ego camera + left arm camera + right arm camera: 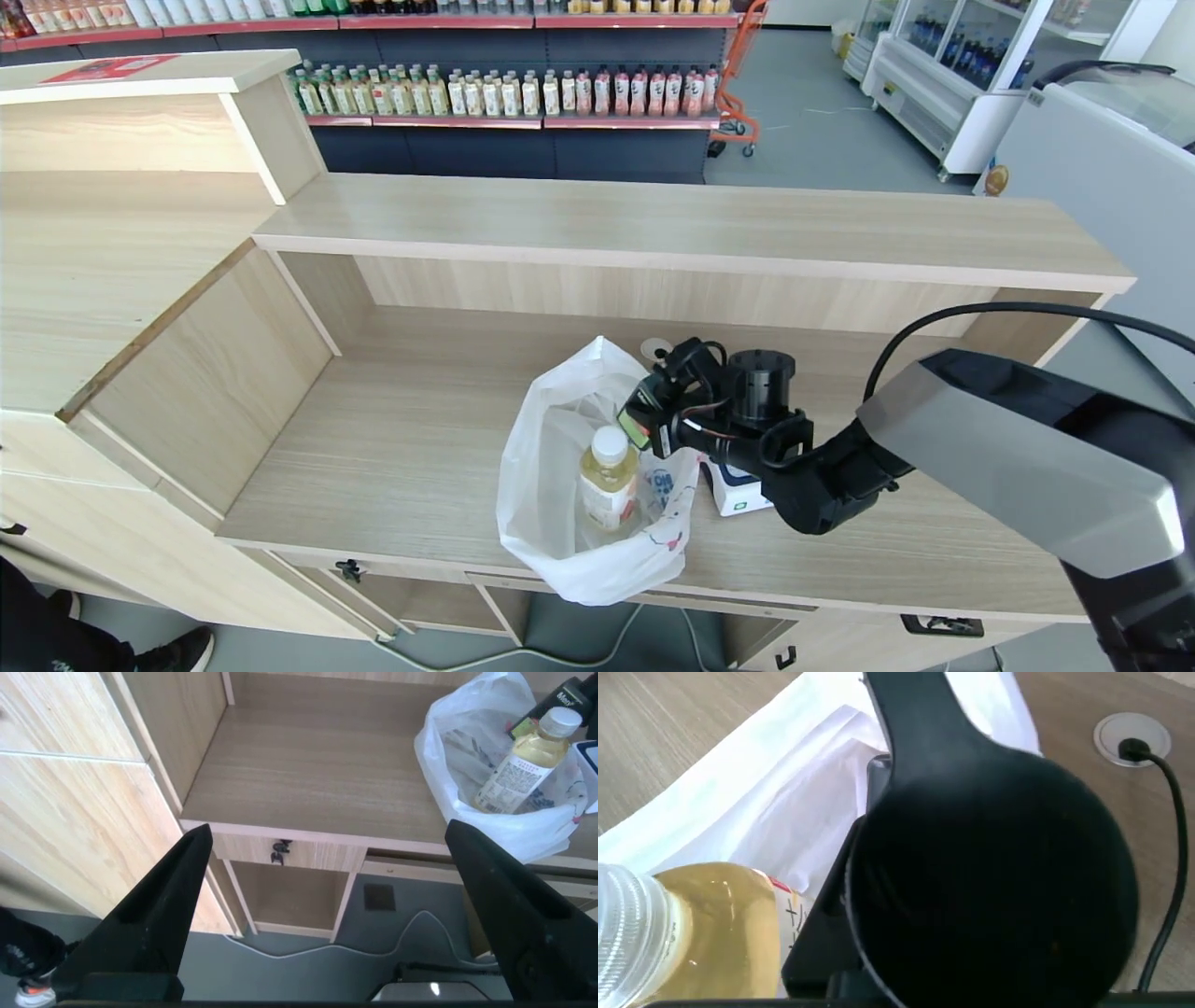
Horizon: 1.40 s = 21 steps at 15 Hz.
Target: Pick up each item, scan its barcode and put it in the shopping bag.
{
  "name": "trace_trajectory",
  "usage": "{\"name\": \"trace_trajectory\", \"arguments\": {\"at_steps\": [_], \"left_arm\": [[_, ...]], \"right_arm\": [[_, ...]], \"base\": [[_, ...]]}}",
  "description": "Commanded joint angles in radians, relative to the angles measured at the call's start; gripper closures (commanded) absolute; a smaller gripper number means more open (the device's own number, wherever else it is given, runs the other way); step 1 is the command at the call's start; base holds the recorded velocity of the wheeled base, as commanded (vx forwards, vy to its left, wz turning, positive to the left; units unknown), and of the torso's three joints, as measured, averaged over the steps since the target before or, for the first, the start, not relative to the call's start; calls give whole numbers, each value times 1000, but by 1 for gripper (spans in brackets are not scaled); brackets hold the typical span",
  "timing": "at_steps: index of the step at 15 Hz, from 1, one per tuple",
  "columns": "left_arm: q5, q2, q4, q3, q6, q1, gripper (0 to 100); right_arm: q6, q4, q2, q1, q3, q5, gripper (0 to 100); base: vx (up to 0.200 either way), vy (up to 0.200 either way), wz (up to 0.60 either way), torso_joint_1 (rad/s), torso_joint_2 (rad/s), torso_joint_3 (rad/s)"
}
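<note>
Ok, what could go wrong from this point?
1. The bag sits right at the front edge of the counter. A nudge from the right gripper might push it off.
2. The bottle stands upright in the bag, close beside that gripper, so a downward move could knock it over.

Nothing could be read for sure: the white lettering on the dark bottle in the right pincer and the label on the tea bottle below it were too small.

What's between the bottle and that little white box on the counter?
Just the shopping bag's plastic side separates bottle and box, in the head view.
</note>
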Motion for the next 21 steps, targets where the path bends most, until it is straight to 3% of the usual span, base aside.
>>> {"name": "trace_trajectory", "arguments": {"at_steps": [1,21], "left_arm": [[0,0,0,0,0,0,0],[0,0,0,0,0,0,0]], "right_arm": [[-9,-4,30,5,-2,-1,100],[-113,-8,125,-3,-31,-7,100]], "base": [[0,0,0,0,0,0],[0,0,0,0,0,0]]}}
